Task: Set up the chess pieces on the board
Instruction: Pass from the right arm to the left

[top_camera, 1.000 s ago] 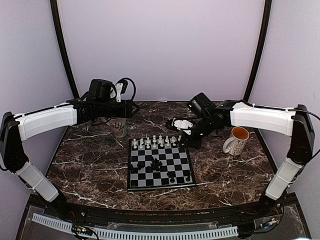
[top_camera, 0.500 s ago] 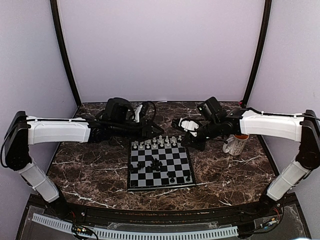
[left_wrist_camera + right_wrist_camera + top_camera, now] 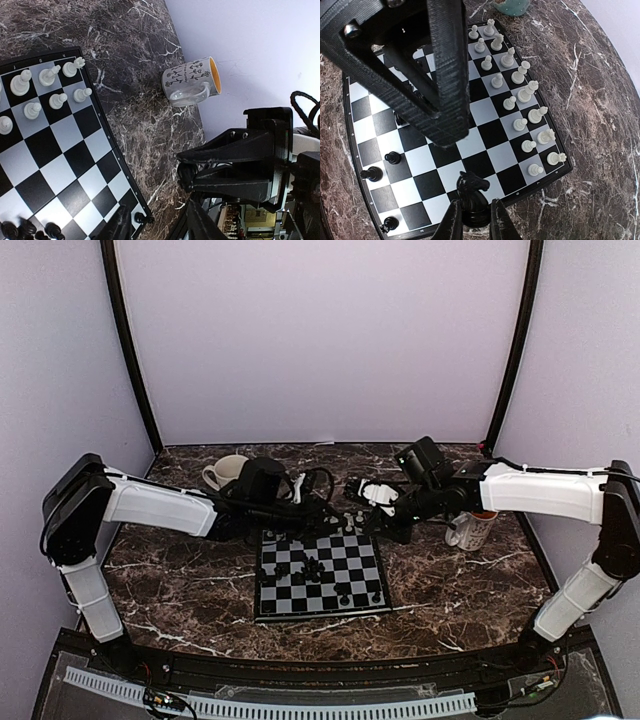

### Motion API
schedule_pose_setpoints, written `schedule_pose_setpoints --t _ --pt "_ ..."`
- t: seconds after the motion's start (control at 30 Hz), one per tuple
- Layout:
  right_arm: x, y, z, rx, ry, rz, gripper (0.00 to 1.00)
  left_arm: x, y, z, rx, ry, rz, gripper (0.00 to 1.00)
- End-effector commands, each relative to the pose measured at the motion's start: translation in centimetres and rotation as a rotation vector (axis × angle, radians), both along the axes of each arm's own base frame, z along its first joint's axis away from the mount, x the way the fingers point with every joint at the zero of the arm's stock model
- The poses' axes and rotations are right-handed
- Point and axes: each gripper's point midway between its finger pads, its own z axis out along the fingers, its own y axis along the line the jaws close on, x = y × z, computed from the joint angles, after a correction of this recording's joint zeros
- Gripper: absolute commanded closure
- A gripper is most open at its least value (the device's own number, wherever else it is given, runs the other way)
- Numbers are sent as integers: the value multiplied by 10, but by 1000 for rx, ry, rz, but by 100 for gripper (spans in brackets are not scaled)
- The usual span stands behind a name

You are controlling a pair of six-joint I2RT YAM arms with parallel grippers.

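Right gripper (image 3: 472, 220): clamped on black knight (image 3: 474, 192) over board (image 3: 482, 112); handover step, seemingly. Left gripper (image 3: 159, 227): jaws apart and empty, nearing the held knight. Next, likely: left gripper takes knight from right gripper.

Polished veined marble table (image 3: 170, 580); smooth plastic chess pieces (image 3: 519, 78).

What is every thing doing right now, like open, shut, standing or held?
Right gripper: shut on the black knight.
Left gripper: open.
White pieces: upright in two rows on the board.
Other black pieces: scattered, not lined up.
Orange-lined mug: upright.
White mug: upright.
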Motion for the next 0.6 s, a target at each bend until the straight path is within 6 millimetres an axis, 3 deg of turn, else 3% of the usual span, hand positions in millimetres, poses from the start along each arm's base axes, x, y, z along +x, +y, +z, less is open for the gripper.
schedule_pose_setpoints --t 0.0,0.17,0.57 --pt "-1 3 11 42 -29 21 85 3 -17 27 -101 -35 -24 61" --pt "-1 3 9 38 -23 22 84 6 -26 27 -116 -24 -43 62" --pt "0 2 5 28 -20 21 84 -2 -38 19 -125 6 -89 75"
